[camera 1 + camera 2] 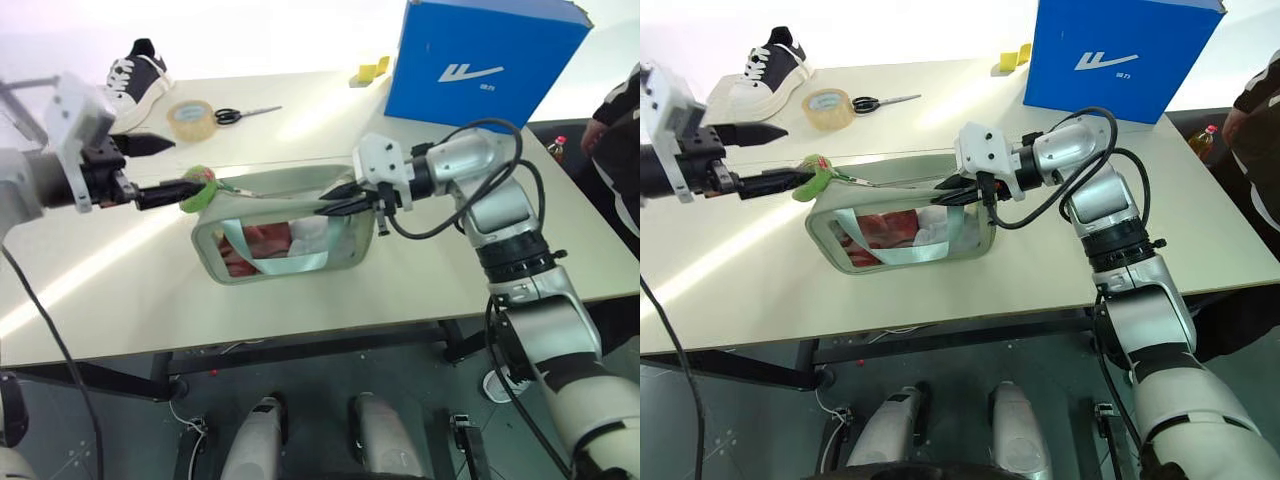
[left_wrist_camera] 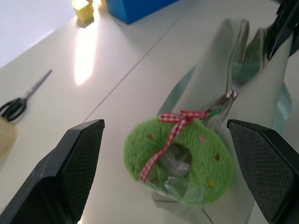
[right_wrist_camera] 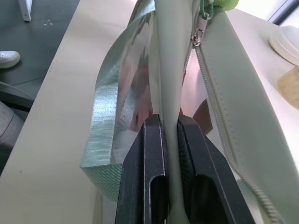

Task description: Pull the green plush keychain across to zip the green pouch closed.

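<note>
Right hand (image 3: 169, 140): 2 fingers pinched on top edge of green pouch (image 1: 285, 240) | Left hand (image 2: 163, 172): spread wide, a finger either side of green plush keychain (image 2: 180, 158) at pouch's left end | Pouch: on tabletop (image 1: 120, 290), zipper unclosed.

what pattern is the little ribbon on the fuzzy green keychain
Red-and-white gingham check ribbon, clearest in the left wrist view.
</note>
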`<state>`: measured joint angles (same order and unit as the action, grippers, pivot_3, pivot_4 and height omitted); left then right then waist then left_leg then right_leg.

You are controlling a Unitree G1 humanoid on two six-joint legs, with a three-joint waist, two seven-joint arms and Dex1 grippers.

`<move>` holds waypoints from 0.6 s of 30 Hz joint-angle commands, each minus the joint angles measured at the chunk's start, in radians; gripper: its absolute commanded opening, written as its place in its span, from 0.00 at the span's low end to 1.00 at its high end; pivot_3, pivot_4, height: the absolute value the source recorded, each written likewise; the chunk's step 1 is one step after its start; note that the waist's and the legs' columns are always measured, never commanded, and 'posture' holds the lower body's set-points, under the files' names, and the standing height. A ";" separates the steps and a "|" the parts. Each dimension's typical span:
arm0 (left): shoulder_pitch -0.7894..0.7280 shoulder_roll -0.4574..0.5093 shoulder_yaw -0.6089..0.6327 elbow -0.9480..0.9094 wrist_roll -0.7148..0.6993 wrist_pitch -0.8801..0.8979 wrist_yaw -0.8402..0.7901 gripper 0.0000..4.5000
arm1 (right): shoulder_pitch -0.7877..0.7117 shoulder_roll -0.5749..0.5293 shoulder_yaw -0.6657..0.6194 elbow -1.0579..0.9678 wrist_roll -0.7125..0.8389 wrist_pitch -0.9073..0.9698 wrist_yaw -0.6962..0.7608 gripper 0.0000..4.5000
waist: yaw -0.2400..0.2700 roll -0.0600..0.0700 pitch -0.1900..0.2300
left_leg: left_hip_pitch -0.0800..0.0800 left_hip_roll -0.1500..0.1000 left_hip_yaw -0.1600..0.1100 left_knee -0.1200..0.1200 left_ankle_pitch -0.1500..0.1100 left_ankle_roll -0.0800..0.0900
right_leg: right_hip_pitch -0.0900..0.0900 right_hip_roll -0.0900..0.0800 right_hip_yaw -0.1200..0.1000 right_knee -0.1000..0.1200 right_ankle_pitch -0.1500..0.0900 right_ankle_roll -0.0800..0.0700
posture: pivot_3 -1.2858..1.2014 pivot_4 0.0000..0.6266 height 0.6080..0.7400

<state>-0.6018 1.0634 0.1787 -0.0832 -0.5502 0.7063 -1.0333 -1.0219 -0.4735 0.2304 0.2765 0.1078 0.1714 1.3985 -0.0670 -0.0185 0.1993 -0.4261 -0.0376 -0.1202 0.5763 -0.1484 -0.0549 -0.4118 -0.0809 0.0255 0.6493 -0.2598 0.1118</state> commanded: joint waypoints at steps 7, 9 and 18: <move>-0.011 -0.009 -0.047 0.041 0.070 -0.072 -0.028 1.00 | 0.010 -0.017 -0.024 -0.147 0.046 0.099 -0.049 0.01 | 0.003 0.000 0.000 | 0.000 0.000 0.000 0.000 0.000 0.000 | 0.000 0.000 0.000 0.000 0.000 0.000 | 0.52 0.24 1.00; -0.020 -0.020 -0.057 0.058 0.081 -0.083 -0.027 0.88 | 0.009 -0.017 -0.024 -0.153 0.048 0.105 -0.055 0.00 | 0.004 0.000 0.000 | 0.000 0.000 0.000 0.000 0.000 0.000 | 0.000 0.000 0.000 0.000 0.000 0.000 | 0.52 0.24 1.00; -0.056 -0.050 -0.072 0.094 0.114 -0.118 -0.038 0.01 | 0.008 -0.024 -0.022 -0.155 0.053 0.112 -0.065 0.00 | 0.004 0.000 0.000 | 0.000 0.000 0.000 0.000 0.000 0.000 | 0.000 0.000 0.000 0.000 0.000 0.000 | 0.52 0.24 1.00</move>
<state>-0.6326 1.0119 0.0921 0.0135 -0.4444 0.6111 -1.0706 -0.9950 -0.4907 0.2304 0.1636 0.1321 0.2899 1.3416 -0.0629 -0.0185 0.1993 -0.4264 -0.0376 -0.1203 0.5763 -0.1484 -0.0549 -0.4119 -0.0810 0.0254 0.6489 -0.2598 0.1118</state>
